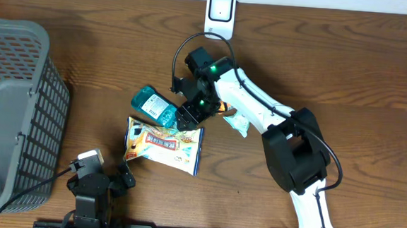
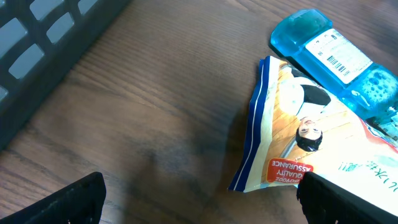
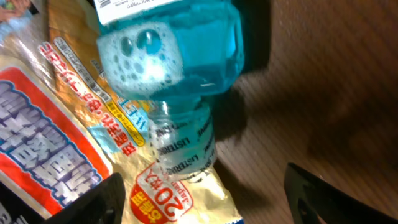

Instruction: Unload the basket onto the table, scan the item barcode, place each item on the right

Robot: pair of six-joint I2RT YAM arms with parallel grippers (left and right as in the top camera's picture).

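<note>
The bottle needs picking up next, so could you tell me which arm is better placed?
Right: the right tool hangs open over the bottle, the neck between its fingers. The left tool sits back, beyond the bag.

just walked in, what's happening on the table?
The right arm's fingers stand open on either side of the neck of a blue plastic mouthwash bottle, not clamping it. The bottle lies on the wooden table against a printed foil snack bag. The left arm's fingers are open and empty near the bag.
</note>
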